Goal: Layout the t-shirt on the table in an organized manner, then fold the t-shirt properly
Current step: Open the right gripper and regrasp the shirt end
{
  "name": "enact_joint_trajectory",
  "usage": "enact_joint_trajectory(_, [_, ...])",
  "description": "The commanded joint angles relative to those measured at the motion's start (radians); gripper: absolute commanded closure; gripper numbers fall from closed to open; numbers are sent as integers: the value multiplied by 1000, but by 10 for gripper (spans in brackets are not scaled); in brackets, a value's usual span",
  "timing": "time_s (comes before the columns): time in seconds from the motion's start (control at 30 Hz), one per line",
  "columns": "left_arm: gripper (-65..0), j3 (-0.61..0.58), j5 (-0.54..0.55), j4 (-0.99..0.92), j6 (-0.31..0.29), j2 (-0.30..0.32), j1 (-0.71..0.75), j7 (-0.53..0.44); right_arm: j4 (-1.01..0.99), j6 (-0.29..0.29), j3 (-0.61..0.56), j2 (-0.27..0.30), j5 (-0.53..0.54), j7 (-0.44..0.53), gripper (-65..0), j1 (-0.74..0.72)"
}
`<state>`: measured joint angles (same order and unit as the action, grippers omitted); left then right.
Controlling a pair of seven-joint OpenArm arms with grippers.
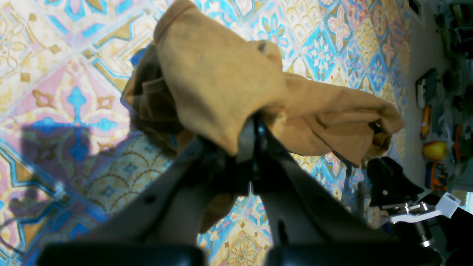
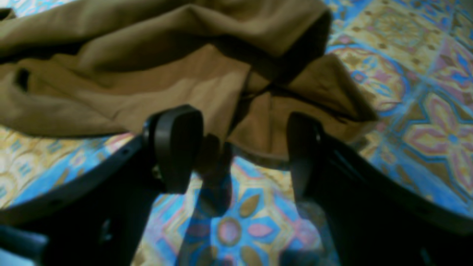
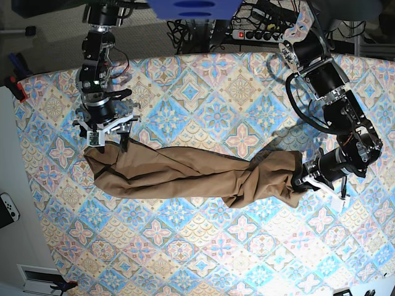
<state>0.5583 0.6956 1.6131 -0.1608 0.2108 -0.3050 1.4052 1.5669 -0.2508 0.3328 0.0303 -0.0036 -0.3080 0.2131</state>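
So the left gripper (image 1: 255,136) is pinched tight on a bunched end of the t-shirt (image 3: 191,176), with tan fabric spilling over and around its closed jaws in the left wrist view. In the base view that's the end of the shirt nearest the right edge of the surface (image 3: 203,259), and the cloth there is wadded into a lump. The right gripper (image 2: 240,147) has its jaws spread apart, sitting right at the shirt's other end, and a fold of hem lies between the two fingers (image 2: 177,144) without being squeezed. The shirt itself is a long twisted rope running across the middle of the surface between the two arms, nowhere near flat. A game controller (image 3: 7,209) sits off the left edge.
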Motion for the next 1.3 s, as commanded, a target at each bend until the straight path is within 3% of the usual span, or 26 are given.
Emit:
enact_joint_trajectory(0.0, [0, -1, 22, 14, -1, 11, -23, -9, 19, -9, -11, -5, 11, 31, -379, -11])
enact_joint_trajectory(0.7, [0, -1, 22, 14, -1, 11, -9, -9, -87, -12, -73, -19, 11, 34, -374, -19])
enact_joint_trajectory(1.0, [0, -1, 22, 14, -1, 11, -7, -9, -87, -12, -70, -16, 11, 25, -204, -19])
enact_joint_trajectory(1.23, [0, -1, 23, 14, -1, 11, 11, -9, -87, -12, -64, -16, 11, 23, 0, -19])
enact_joint_trajectory(1.27, [0, -1, 23, 14, -1, 11, 13, -9, -84, -12, -64, -16, 11, 23, 0, -19])
